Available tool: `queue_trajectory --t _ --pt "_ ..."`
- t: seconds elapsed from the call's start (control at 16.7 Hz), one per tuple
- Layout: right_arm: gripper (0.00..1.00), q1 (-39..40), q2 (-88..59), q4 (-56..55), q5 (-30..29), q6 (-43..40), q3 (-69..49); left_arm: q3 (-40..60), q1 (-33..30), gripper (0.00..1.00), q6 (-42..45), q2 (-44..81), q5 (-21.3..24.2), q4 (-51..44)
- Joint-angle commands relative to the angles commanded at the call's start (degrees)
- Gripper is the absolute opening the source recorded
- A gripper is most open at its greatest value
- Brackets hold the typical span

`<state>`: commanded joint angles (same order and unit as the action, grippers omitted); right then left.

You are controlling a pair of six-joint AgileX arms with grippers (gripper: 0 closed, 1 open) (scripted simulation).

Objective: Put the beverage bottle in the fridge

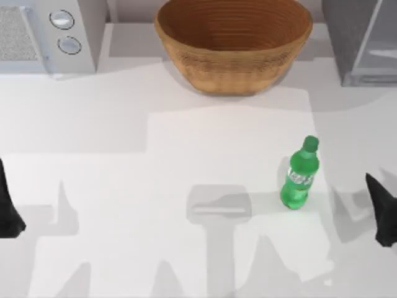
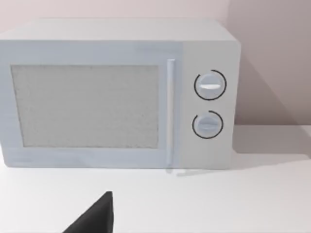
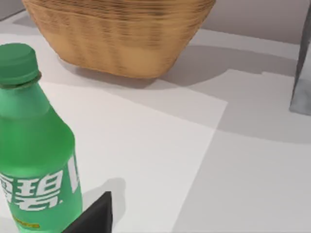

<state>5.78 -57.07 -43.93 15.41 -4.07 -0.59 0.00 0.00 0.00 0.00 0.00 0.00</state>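
The beverage bottle (image 1: 300,174) is small and green, with a green cap and a pale label. It stands upright on the white table right of centre, and nothing holds it. In the right wrist view the beverage bottle (image 3: 34,145) looms close. The fridge (image 1: 363,40), a dark-grey cabinet with a paler front panel, stands at the far right corner; a sliver of the fridge (image 3: 303,73) shows in the right wrist view. My right gripper (image 1: 379,208) hangs at the table's right edge, apart from the bottle. At the left edge sits my left gripper (image 1: 7,208), parked.
A large woven basket (image 1: 232,43) stands at the back centre, and the basket (image 3: 121,34) rises behind the bottle in the right wrist view. A white microwave (image 1: 46,34) with two round knobs occupies the back left; the left wrist camera faces the microwave (image 2: 116,97).
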Motion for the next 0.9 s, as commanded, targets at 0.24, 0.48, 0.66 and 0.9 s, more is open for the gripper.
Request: queue_trajectory --t 0.24,0.48,0.66,0.9 --pt "1.00 1.7 -13.7 -12.4 4.3 -0.6 -1.0 0.0 0.0 1.00 0.0 0.0 0.0 0.0" --pt "1.00 3.4 -30.9 -27.3 9.0 -1.1 -2.5 0.0 0.0 1.00 0.0 0.0 0.0 0.0" --pt "1.00 4.5 -42.2 -37.5 12.3 -1.5 -3.5 0.0 0.0 1.00 0.0 0.0 0.0 0.0" --pt "1.00 5.5 -51.0 -46.1 15.1 -2.0 -4.3 0.0 0.0 1.00 0.0 0.0 0.0 0.0"
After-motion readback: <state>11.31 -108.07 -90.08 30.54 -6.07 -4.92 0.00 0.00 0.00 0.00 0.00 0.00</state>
